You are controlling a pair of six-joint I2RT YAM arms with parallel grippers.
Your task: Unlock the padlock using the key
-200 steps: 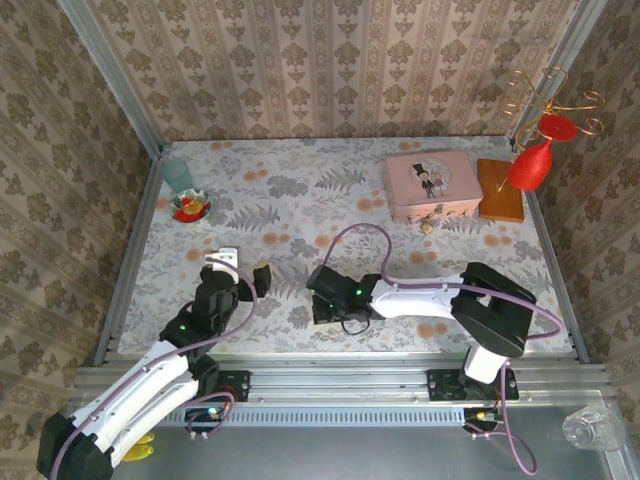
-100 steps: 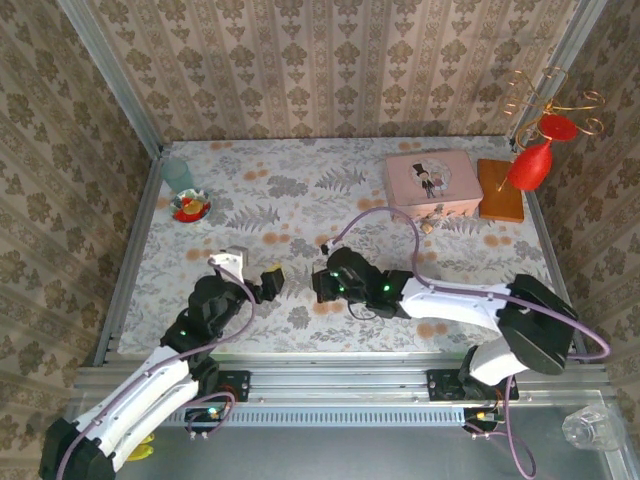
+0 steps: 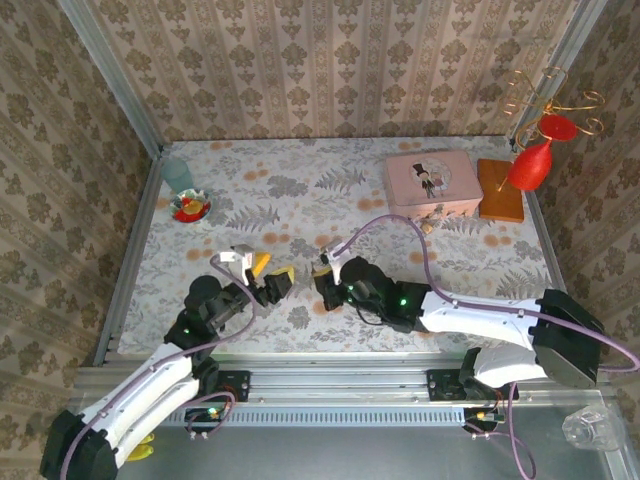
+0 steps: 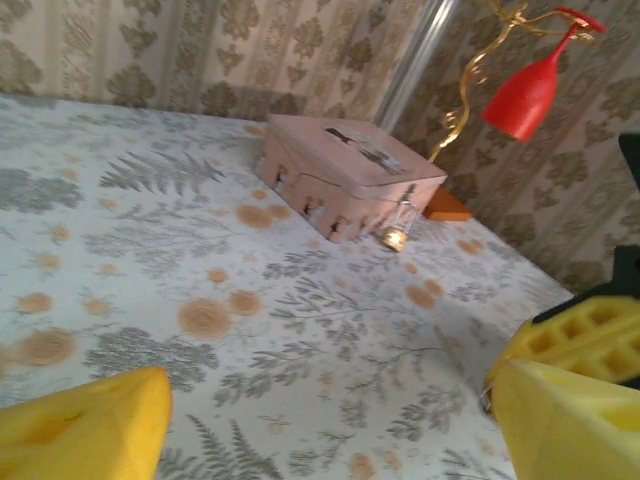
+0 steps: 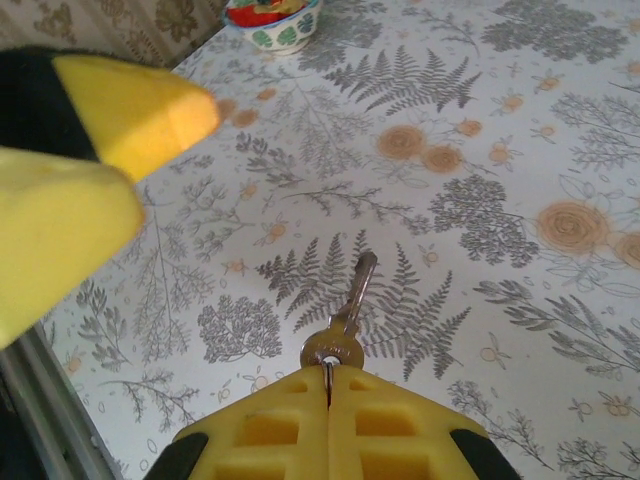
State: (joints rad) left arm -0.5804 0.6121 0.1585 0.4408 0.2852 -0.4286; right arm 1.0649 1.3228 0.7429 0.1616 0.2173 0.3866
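"Left wrist view first. Where's the padlock?"

"The padlock (image 4: 396,232) is on the table (image 3: 300,200), just beside the near corner of the pink tin (image 4: 340,180), with its shackle up. That's far right, well apart from both arms. It hasn't shifted in the last second."

"Key?"

"The key (image 5: 342,315) is pinched at its head in the right gripper (image 5: 328,385). The jaws are closed tight on it and the blade points out over the cloth."

"What changed?"

"The right arm has risen and moved forward over mid-table. The left gripper (image 3: 272,272) has swung right to meet it and is now near the key. Its jaws stand apart with nothing between them, and the gap looks slightly narrower than a moment ago."

"Meaning?"

"My reading is that the arms are converging on the key, not the lock. Likely a handover or regrip. Insertion hasn't begun, and the key and padlock are still well apart."

"Any lettering?"

"None legible. The tin lid carries a small picture of two figures. No brand can be made out on the lock or key."
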